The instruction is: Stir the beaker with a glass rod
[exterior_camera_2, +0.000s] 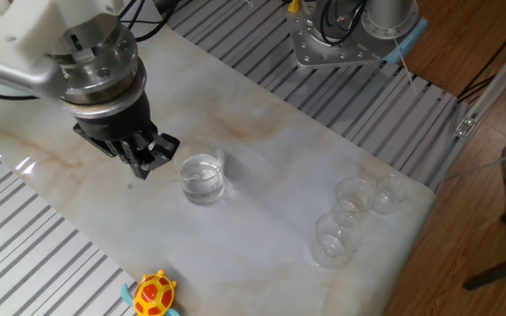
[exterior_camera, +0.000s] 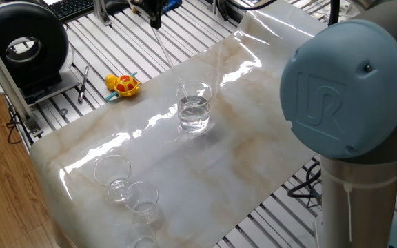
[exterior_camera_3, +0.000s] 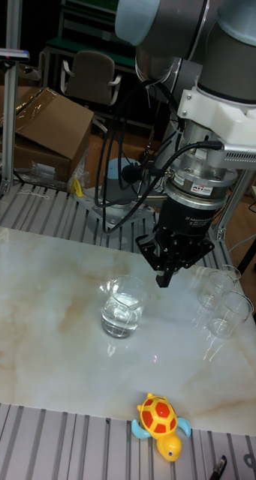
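The beaker (exterior_camera: 194,107) (exterior_camera_2: 202,179) (exterior_camera_3: 124,307) stands upright mid-table, about half full of clear liquid. My gripper (exterior_camera: 155,12) (exterior_camera_2: 144,161) (exterior_camera_3: 164,278) hangs above and beside it, shut on the glass rod (exterior_camera: 165,49). The rod shows only in one fixed view, as a faint thin line slanting down from the fingers toward the beaker. Its lower end reaches down inside the beaker, on the side facing the gripper. In the other views the rod is too thin to make out.
A cluster of small clear glass cups (exterior_camera: 126,187) (exterior_camera_2: 348,216) (exterior_camera_3: 222,299) stands near one table corner. A yellow and red toy turtle (exterior_camera: 123,84) (exterior_camera_2: 154,294) (exterior_camera_3: 162,421) lies on the slatted frame by the table edge. A black round device (exterior_camera: 23,45) sits beyond it.
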Controlling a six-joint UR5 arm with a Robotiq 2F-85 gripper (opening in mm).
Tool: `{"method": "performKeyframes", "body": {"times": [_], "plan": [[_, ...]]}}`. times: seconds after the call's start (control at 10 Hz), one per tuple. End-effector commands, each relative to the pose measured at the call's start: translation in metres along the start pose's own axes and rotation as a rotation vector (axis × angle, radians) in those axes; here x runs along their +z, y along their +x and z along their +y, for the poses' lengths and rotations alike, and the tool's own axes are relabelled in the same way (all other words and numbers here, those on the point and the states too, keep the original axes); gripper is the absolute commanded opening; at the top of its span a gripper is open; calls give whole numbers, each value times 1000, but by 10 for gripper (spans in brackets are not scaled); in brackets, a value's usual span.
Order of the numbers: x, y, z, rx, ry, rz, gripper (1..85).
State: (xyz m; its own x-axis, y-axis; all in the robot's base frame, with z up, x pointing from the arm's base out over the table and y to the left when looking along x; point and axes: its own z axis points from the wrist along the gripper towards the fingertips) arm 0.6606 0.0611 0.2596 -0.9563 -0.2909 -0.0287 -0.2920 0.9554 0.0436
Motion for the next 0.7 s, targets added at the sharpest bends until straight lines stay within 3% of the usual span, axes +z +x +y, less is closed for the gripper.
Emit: {"method": "performKeyframes", "body": {"times": [0.0, 0.2, 0.4, 0.6], "plan": [[-7, -10, -5, 15, 24, -31, 10], [-7, -7, -12, -21, 54, -17, 10], [-9, 19, -41, -92, 43, 5, 10], [-9, 26, -47, -92, 49, -2, 10]]}}
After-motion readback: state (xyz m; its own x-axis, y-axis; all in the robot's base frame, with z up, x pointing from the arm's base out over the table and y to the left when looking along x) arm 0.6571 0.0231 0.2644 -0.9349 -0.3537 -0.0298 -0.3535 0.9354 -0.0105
